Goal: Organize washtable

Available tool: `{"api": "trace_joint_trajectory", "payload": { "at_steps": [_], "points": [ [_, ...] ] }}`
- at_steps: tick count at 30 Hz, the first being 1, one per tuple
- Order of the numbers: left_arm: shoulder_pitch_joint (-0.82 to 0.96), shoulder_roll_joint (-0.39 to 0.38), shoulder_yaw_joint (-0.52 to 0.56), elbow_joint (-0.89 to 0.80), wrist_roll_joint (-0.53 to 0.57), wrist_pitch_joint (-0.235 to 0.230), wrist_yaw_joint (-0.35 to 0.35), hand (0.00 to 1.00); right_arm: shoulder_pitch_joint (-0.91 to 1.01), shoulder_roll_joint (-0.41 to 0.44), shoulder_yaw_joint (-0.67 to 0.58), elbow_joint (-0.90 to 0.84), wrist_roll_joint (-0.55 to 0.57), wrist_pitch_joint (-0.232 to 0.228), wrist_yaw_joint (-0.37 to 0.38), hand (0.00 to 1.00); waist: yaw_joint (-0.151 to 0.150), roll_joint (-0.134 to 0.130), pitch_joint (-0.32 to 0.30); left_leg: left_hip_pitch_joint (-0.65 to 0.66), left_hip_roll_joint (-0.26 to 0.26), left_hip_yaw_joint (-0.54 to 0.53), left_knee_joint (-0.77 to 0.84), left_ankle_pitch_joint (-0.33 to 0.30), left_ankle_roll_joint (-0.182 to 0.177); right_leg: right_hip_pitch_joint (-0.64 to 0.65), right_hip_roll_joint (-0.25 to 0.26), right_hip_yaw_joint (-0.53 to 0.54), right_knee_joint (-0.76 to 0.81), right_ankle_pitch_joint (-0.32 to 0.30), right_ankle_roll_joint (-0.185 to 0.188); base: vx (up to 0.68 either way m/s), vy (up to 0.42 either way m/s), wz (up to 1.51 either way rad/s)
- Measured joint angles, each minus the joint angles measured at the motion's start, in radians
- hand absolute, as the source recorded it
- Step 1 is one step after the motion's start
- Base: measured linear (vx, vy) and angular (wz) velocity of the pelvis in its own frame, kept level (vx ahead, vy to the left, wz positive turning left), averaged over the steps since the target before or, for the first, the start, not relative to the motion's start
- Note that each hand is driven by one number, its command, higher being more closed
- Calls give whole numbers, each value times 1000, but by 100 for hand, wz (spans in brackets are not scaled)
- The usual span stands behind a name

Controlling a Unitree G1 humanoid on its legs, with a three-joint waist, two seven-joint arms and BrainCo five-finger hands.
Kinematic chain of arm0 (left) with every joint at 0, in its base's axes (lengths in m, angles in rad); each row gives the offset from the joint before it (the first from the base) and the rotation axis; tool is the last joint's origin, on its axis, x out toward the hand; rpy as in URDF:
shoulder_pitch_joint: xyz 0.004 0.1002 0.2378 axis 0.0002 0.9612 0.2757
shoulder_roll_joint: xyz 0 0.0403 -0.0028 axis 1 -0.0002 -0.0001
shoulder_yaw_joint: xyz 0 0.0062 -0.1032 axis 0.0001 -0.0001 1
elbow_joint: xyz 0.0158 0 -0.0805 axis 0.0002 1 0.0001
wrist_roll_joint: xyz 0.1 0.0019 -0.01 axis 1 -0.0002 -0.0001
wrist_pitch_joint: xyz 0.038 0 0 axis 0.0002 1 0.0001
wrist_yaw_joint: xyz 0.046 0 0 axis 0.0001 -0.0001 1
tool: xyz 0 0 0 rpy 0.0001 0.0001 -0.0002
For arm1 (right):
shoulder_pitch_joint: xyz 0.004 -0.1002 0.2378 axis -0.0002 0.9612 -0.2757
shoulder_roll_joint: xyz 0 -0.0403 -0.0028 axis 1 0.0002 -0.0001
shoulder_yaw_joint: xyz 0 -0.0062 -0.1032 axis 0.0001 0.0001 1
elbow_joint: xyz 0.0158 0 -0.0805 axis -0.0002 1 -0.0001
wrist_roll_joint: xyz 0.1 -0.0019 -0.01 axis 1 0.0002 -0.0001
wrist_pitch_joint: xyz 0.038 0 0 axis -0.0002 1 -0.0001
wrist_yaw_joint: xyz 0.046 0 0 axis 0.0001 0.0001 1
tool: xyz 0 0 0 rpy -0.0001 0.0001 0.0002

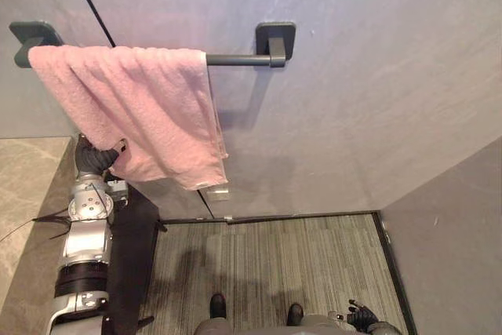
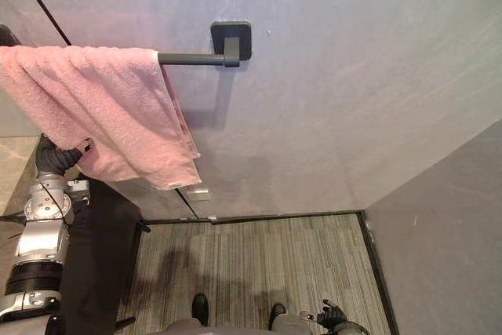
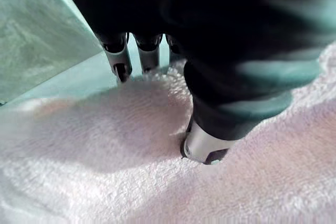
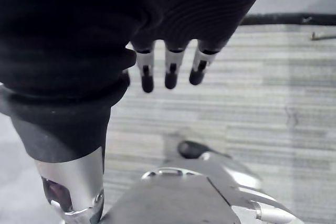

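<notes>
A pink towel [image 1: 141, 107] hangs in folds over a dark wall-mounted towel bar [image 1: 239, 60]. My left hand [image 1: 96, 158] reaches up to the towel's lower left corner. In the left wrist view the thumb [image 3: 206, 148] presses into the pink towel [image 3: 105, 145] while the fingers [image 3: 119, 59], still apart from it, close at the far edge, not yet pinching the cloth. My right hand [image 1: 361, 318] hangs low near the floor at the lower right. In its own wrist view its fingers [image 4: 170, 72] are relaxed and hold nothing.
A marble countertop [image 1: 23, 186] lies at the left, with a dark cabinet side [image 1: 133, 249] below it. Striped carpet [image 1: 274, 256] covers the floor. A grey wall [image 1: 447, 233] closes the right side. The bar's square mount [image 1: 275, 38] sticks out from the back wall.
</notes>
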State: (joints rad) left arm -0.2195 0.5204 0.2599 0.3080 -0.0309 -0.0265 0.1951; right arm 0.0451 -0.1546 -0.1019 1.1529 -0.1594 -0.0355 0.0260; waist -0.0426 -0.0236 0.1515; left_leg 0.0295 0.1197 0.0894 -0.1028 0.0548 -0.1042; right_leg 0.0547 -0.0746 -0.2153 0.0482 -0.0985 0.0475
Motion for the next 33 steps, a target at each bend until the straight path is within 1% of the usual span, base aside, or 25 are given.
{"api": "trace_joint_trajectory", "payload": {
  "at_steps": [3, 11, 13, 14, 15, 16, 17, 18, 20, 22, 23, 25, 26, 28, 30, 32, 33],
  "points": [
    [-1, 0, -21, 9, -8, 0, -1, 100, 0, 0, 0, 0, 0, 0, 0, 0, 1, 0, 0, 0, 0, 0, 0, 0, 0, 0, 0, 0, 0, 0, 0, 0, 0, 0],
    [-5, 0, -18, 17, -38, 0, -1, 100, 1, 0, 3, -13, 11, 2, 0, 0, 1, 0, 0, 0, 0, 2, 0, 0, 0, 0, 0, 1, -1, 0, 0, 0, 0, 0],
    [-4, 0, -3, 17, -38, 0, 0, 100, 18, -10, 53, -140, 23, 8, 3, 0, 1, 0, 0, -2, 1, 7, 0, -1, 0, -6, 0, 7, -1, 1, -1, 0, 0, -6],
    [-4, 0, 0, 17, -38, 0, 0, 100, 21, -13, 62, -164, 32, 8, 3, 0, 1, 0, 0, -3, 1, 9, 0, -1, 0, -8, 0, 8, -1, 2, -2, 0, 0, -13],
    [-4, -1, 17, 17, -38, 0, -1, 100, 28, -30, 106, -275, 51, 11, 10, 0, -1, -1, 1, -4, 2, 15, 0, -1, 0, -12, 0, 15, -2, 6, -2, -5, 2, -24],
    [-4, -1, 32, 12, -39, 1, 1, 100, 30, -70, 175, -450, 92, 11, 29, 0, 1, 0, 1, -10, 4, 25, 0, 0, 0, -26, 2, 31, -3, 15, -4, -8, 4, -25],
    [-4, -1, 35, 8, -41, 0, 1, 100, 28, -91, 203, -525, 107, 10, 39, 0, -1, 0, 1, -15, 4, 25, 1, 0, 0, -31, 3, 33, -6, 19, -4, -20, 12, -22],
    [-4, -1, 35, 2, -48, 0, 1, 100, 22, -140, 256, -666, 157, 4, 57, 0, -1, -1, 1, -22, 5, 27, 4, 0, 0, -39, 3, 37, -9, 27, -4, -15, 10, -9],
    [-4, -1, 35, 2, -57, 0, 1, 100, 2, -198, 309, -806, 211, -2, 83, 0, 0, -1, 1, -22, 5, 28, 8, 1, 0, -41, 4, 45, -9, 35, -10, -7, 17, -6],
    [-2, -1, 35, 0, -69, 0, 2, 100, -47, -301, 386, -985, 290, -7, 110, 0, 3, -3, 0, -19, 5, 25, 8, 2, -1, -39, 5, 52, -7, 45, -15, 0, 0, 0],
    [0, -1, 34, -1, -72, 0, 2, 100, -58, -327, 406, -1022, 314, -9, 112, 0, 3, -3, -1, -19, 5, 25, 8, 2, -1, -39, 4, 53, -5, 46, -15, -26, 26, 4],
    [5, -1, 26, -4, -73, 0, 2, 100, -89, -433, 480, -1169, 370, -15, 119, 0, 8, -5, -1, -14, 6, 21, 8, 2, 0, -39, 3, 56, 7, 50, -19, -27, 24, 5],
    [5, 0, 26, -6, -73, 0, 2, 100, -98, -454, 496, -1199, 381, -19, 121, 0, 9, -4, -1, -14, 7, 21, 8, 3, 1, -39, 3, 57, 7, 54, -26, -35, 34, 2],
    [6, 3, 25, -15, -73, 3, 2, 100, -143, -519, 551, -1284, 411, -26, 126, 0, 14, -5, -1, -9, 13, 22, 8, 5, 4, -39, 3, 58, 14, 69, -23, -46, 33, -3],
    [12, 4, 25, -33, -73, 4, 1, 100, -171, -549, 570, -1312, 437, -29, 125, 0, 16, -5, -1, 3, 13, 23, 8, 5, 4, -36, 3, 60, 28, 69, -23, -44, 17, -3],
    [12, 15, 25, -52, -73, 4, 1, 100, -216, -599, 596, -1344, 468, -31, 125, 0, 16, -5, -1, 13, 11, 22, 7, 5, 4, -30, 3, 61, 38, 69, -22, -66, 19, -1],
    [12, 19, 25, -53, -73, 4, 1, 100, -229, -607, 599, -1345, 472, -32, 123, 0, 16, -5, -1, 13, 10, 22, 6, 6, 5, -31, 3, 61, 38, 69, -22, -53, 7, -2]
  ]
}}
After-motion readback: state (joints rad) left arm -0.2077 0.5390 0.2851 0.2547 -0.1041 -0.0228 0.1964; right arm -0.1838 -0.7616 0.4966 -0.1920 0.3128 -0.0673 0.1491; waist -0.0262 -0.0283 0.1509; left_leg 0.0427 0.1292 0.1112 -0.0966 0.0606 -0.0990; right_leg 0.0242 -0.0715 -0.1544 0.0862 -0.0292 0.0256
